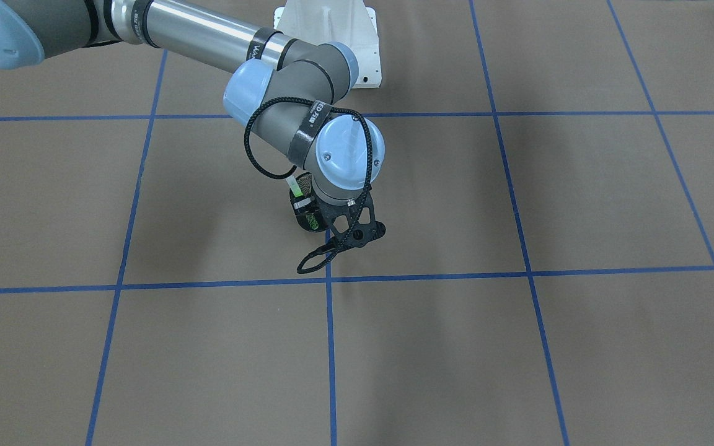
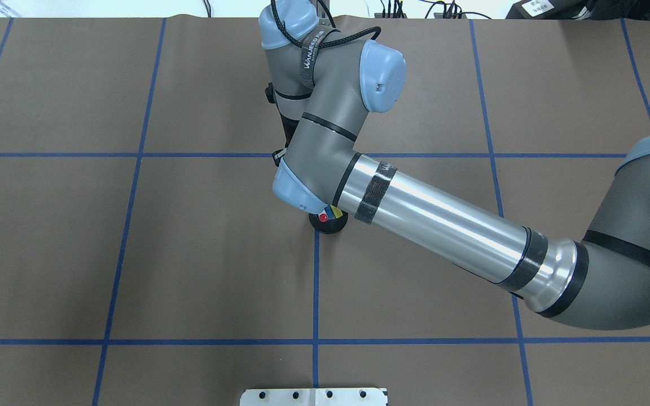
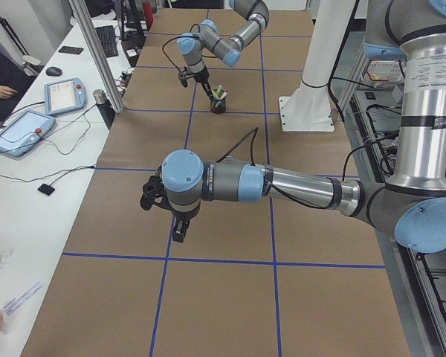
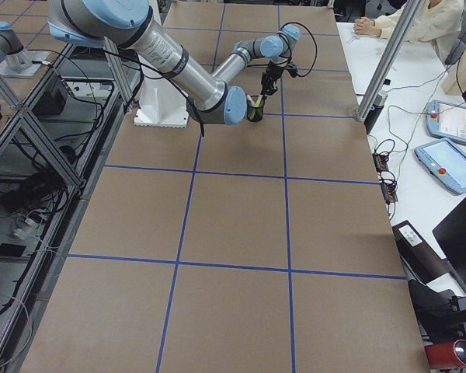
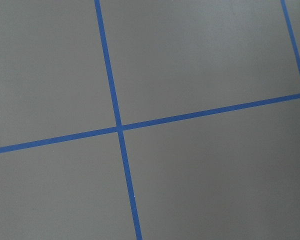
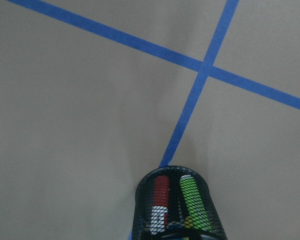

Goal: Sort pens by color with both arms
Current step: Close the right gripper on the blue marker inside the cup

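L gripper [image 3: 180, 227] hung over the table [image 5: 215, 60] nr a tape crossing [image 5: 119, 128]; opening can't be told. Red-capped pen [image 6: 161, 192] & green pen [image 6: 192, 200] stood in black mesh cup [image 6: 140, 215] mid-table. R gripper [image 4: 262, 93] was just above cup, fingers hidden, so state unclear. Arm strap [image 2: 308, 53] read "WAN…", rest illegible.

There are four slim marker pens [image 6: 191, 197]: one red-capped pen [image 6: 161, 190], one lime green pen [image 1: 295, 188], one yellow pen [image 2: 337, 214] and one blue pen [image 2: 331, 210]. There is also one black wire-mesh cup [image 6: 141, 210] and two grey-and-silver robot arms [image 3: 282, 182].
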Tool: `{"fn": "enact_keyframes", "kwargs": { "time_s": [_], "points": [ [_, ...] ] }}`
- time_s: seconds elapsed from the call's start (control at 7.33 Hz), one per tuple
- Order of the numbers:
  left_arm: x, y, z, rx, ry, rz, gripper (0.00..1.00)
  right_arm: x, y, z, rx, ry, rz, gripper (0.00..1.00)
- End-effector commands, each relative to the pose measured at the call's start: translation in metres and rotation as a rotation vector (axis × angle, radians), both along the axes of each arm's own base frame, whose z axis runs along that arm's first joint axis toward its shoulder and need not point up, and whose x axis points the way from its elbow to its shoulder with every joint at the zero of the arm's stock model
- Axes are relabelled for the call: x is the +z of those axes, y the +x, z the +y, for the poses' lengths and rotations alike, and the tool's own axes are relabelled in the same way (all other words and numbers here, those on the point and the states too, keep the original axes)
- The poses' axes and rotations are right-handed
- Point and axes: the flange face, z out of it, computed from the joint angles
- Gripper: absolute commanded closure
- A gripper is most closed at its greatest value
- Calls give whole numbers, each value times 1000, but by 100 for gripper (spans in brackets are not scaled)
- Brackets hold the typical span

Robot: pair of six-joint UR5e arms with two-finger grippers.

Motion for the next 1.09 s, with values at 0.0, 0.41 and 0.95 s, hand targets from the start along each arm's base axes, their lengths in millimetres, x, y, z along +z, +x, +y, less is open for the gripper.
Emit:
{"fn": "enact_keyframes", "kwargs": {
  "time_s": [0.0,0.41,0.95],
  "points": [
    [0,0,0,-1,-1,0,0,1,0,0,0,-1,0,66],
    [-1,0,-1,-1,0,0,0,2,2,-2,-1,-1,-1,67],
    [-3,2,0,2,2,35,0,2,6,-5,-2,-1,-8,72]
  ]
}}
